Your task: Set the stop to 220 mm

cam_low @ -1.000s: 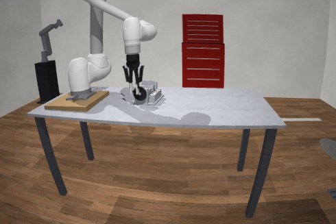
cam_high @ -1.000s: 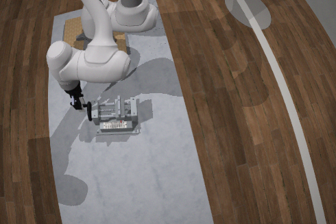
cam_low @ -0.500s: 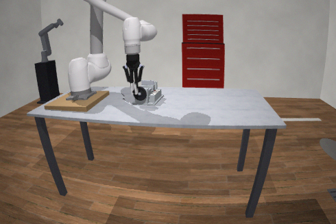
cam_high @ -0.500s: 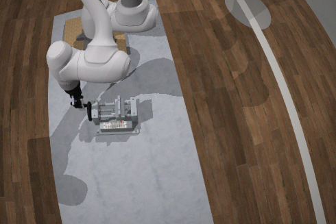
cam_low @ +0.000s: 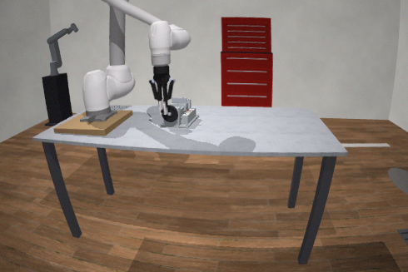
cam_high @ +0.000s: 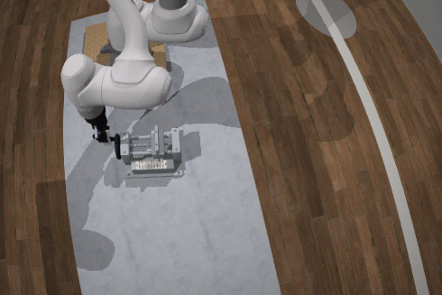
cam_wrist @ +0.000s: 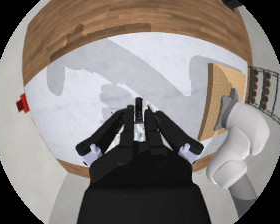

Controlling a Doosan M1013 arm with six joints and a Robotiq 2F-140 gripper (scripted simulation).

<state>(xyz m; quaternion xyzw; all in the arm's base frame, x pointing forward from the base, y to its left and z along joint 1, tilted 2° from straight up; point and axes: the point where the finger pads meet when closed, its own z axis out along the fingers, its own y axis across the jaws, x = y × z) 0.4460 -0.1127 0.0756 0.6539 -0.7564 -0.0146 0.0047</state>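
A small grey stop fixture (cam_high: 153,150) (cam_low: 186,116) stands on the table (cam_high: 180,234) (cam_low: 271,128), with a black handwheel (cam_high: 117,145) (cam_low: 170,118) at its left end. A scale strip with a red marker (cam_high: 159,161) runs along its front. My gripper (cam_high: 105,137) (cam_low: 165,109) (cam_wrist: 138,103) comes down from above at the wheel's outer side. It is shut on the handwheel's crank handle, which shows as a thin dark piece between the fingertips in the wrist view. The scale reading is too small to read.
The arm's base sits on a wooden plate (cam_high: 95,40) (cam_low: 96,125) at the table's left end. A black box with a small arm (cam_low: 56,96) stands beyond that end. A red tool cabinet (cam_low: 246,61) stands behind the table.
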